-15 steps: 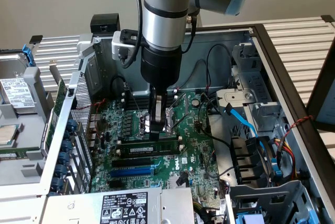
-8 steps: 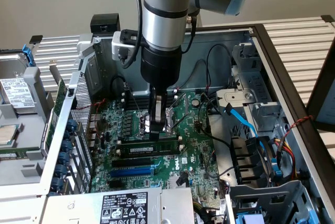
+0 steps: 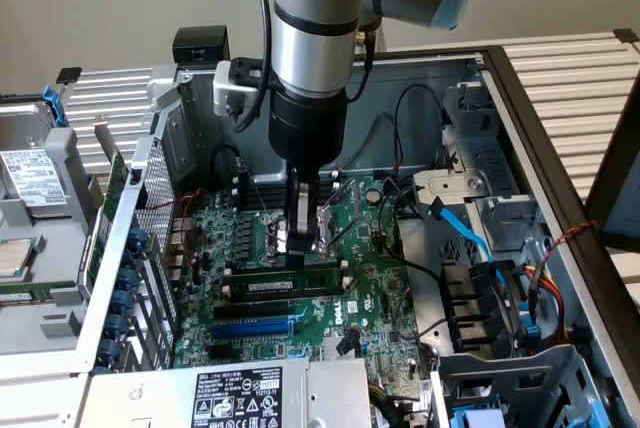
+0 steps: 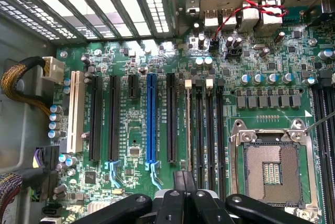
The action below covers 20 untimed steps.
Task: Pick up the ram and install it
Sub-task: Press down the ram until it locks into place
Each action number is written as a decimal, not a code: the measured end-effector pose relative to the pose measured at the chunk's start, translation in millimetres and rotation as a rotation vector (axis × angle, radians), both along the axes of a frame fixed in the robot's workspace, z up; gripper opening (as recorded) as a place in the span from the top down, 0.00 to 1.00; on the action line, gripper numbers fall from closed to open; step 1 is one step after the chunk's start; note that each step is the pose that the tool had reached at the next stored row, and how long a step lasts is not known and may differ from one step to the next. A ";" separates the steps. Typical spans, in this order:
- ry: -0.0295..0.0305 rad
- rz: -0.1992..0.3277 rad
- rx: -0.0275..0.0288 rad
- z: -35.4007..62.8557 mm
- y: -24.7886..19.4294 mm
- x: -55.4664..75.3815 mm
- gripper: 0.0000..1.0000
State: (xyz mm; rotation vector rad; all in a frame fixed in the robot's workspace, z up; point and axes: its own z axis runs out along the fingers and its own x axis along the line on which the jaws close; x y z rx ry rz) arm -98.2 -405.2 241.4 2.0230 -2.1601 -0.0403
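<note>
Now the ram (image 3: 275, 283) stands upright in the motherboard (image 3: 372, 283), near its middle. Closed fingers (image 3: 300, 248) rest on its top edge.

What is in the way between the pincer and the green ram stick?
Nothing I can see. The shut pincer is right down at the top edge of the ram, which already stands in its slot on the motherboard.
</note>
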 end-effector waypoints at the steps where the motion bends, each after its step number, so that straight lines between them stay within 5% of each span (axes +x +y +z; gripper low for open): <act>1: 0.0000 0.000 -0.0001 0.1 0.0 0.9 0.89; 20: -0.0003 0.000 -0.0013 11.1 0.1 2.1 0.89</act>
